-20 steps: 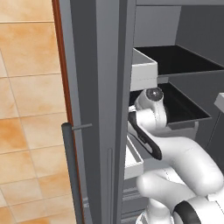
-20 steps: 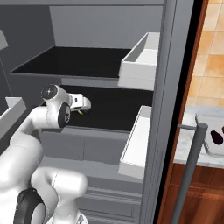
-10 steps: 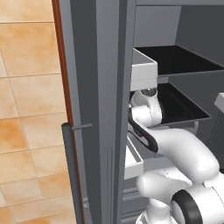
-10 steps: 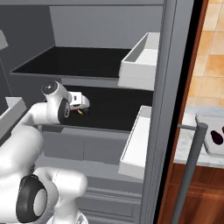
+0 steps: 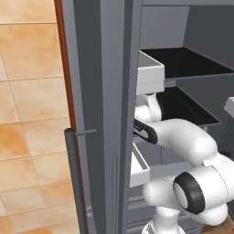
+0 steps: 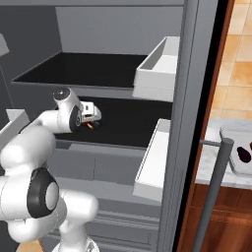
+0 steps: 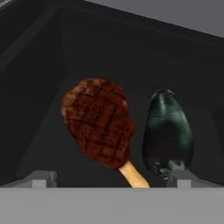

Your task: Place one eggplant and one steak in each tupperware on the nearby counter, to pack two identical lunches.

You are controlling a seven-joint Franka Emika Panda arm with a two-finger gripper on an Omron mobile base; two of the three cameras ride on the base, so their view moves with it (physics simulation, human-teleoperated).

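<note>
A rendered kitchen scene: a white robot arm reaches into an open grey fridge, its hand low over the dark middle shelf (image 6: pixel 128 128).

In the hand view, the gripper (image 7: pixel 111 178) has its two finger tips spread wide apart and holds nothing. Between those tips, slightly nearer the left one, lies a steak (image 7: pixel 99 123), a round reddish-brown piece with grill marks. Its short pale orange stub (image 7: pixel 133 175) points back toward the gripper, so the steak's long axis runs roughly along the line of reach, tilted a little. The round body sits farther off than the stub, which ends close to the gap between the fingers.

Just beside the steak, on its right in this view, stands a dark teal-grey eggplant (image 7: pixel 167 131), its long axis also running away from the hand. A narrow strip of dark shelf separates it from the steak. The eggplant's near end lies just ahead of the right finger tip.

In the right base view, the gripper (image 6: pixel 92 118) hovers over that shelf, with a speck of orange below it. Well to the right of the steak, past the fridge door, a pale tupperware (image 6: pixel 231 170) sits on the marbled counter (image 6: pixel 211 157) with dark pieces already inside.

The steak looks the likelier target; the right finger may brush the eggplant.
</note>
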